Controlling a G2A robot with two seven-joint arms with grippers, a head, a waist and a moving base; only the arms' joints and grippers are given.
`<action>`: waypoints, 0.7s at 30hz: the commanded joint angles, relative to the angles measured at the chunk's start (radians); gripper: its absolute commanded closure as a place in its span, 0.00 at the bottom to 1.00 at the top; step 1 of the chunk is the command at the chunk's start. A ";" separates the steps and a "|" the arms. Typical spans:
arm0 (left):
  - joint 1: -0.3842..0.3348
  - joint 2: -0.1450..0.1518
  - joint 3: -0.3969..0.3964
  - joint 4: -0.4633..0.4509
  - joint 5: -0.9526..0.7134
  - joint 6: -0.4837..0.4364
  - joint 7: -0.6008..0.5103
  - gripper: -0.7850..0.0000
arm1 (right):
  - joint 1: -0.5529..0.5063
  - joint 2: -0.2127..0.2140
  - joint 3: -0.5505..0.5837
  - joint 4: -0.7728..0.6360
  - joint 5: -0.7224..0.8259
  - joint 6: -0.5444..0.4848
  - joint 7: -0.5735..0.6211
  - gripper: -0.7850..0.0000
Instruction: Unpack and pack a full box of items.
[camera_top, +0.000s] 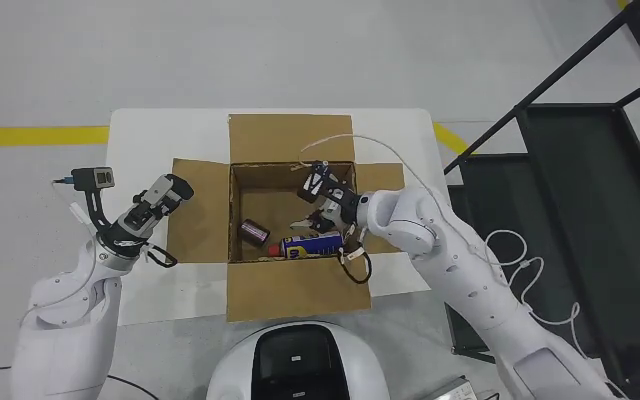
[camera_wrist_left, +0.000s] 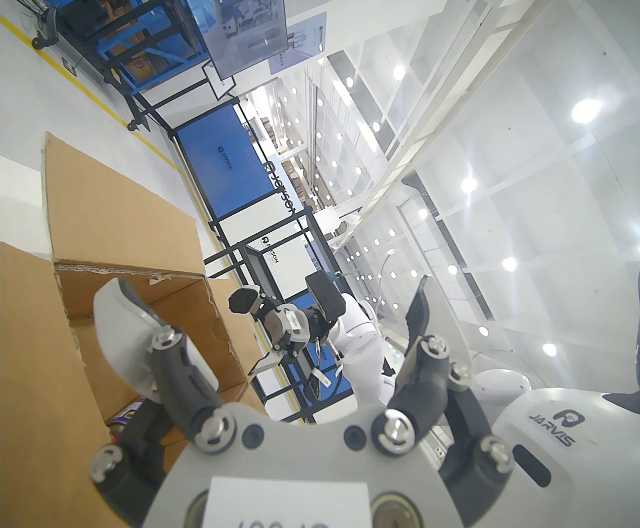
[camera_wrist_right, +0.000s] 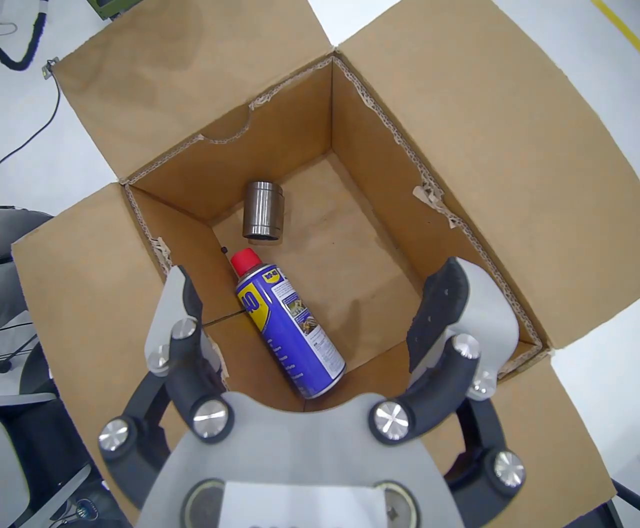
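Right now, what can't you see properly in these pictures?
- Top view: spray can, partly covered by the right gripper.
- Left wrist view: spray can, mostly hidden behind the box wall and a left gripper finger.
- Top view: metal cylinder, too small for detail.

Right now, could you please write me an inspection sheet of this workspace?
surface: white table, bearing the box.
job's things: open brown cardboard box; blue spray can with red cap and grey metal cylinder lie on its floor.
clutter: nothing seen.
grippers: left gripper open, beside the box's flap; right gripper open, above the opening.
cables: thin white cable arcs over the right arm.
surroundings: yellow floor line, black metal rack.
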 joint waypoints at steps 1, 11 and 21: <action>0.000 0.000 0.000 0.000 0.000 0.000 0.000 0.00 | 0.000 0.000 0.000 0.000 0.000 0.000 0.000 0.00; 0.002 0.009 -0.065 0.014 0.091 0.055 0.083 0.00 | 0.000 0.000 0.000 0.000 0.000 0.000 0.000 0.00; -0.031 0.020 -0.076 0.103 0.243 0.147 0.109 0.00 | 0.000 0.000 0.000 0.000 0.000 0.000 0.000 0.00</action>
